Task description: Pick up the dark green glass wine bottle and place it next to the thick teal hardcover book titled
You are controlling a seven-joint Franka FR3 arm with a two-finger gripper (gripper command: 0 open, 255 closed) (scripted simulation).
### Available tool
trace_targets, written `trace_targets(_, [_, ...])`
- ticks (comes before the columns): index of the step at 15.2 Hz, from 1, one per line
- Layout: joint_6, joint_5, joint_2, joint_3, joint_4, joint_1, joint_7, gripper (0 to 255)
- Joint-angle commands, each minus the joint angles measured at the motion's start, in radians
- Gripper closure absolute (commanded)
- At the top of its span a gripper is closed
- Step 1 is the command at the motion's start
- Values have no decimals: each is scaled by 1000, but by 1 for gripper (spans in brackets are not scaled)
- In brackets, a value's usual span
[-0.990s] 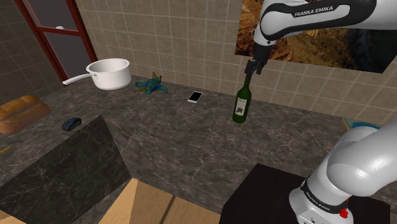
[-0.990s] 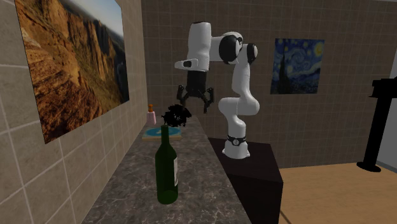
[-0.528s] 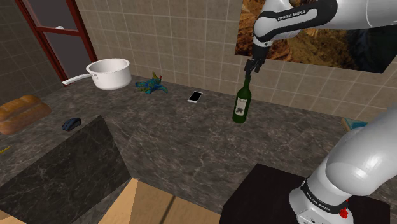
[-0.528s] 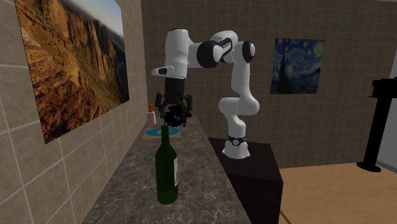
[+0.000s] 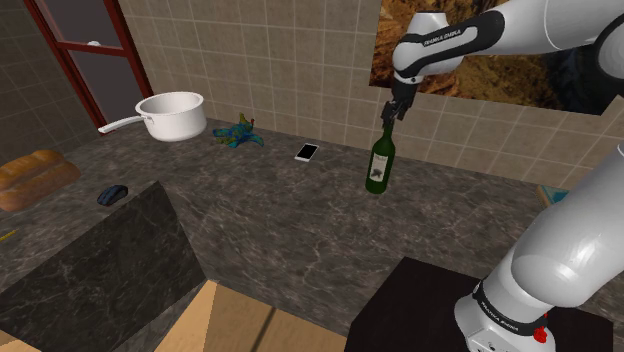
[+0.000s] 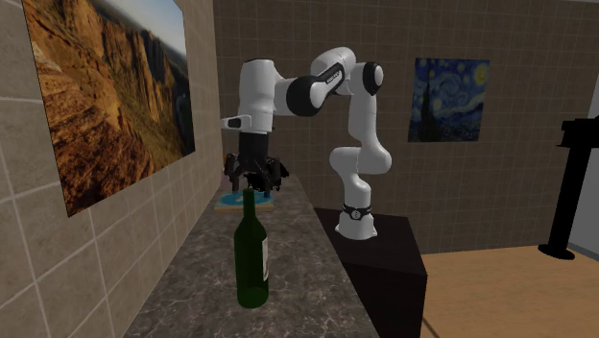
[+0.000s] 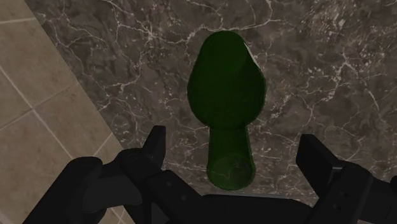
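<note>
The dark green wine bottle (image 5: pixel 379 160) stands upright on the dark marble tabletop (image 5: pixel 280 220), near the tiled wall. A white phone (image 5: pixel 307 152) lies to the shoulder view's left of it. The black gripper (image 5: pixel 392 112) hangs right over the bottle's top, fingers (image 7: pixel 154 141) spread wide on either side of the neck without touching it — nothing is held. A flat teal thing (image 6: pixel 233 200) lies farther along the tabletop — well apart from the bottle.

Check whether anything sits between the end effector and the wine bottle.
Nothing visible does. The end effector hangs right over the bottle. Its open fingers stand on either side of the neck without touching it, and the gaps between show only countertop.
</note>
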Motion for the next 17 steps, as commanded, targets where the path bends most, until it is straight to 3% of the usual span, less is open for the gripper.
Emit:
trace_targets(1, [24, 3, 8, -1, -16, 0, -1, 0])
trace_targets(8, [24, 3, 8, -1, -16, 0, -1, 0])
trace_targets(9, [24, 3, 8, -1, -16, 0, -1, 255])
trace_targets(17, [24, 3, 8, -1, -16, 0, -1, 255])
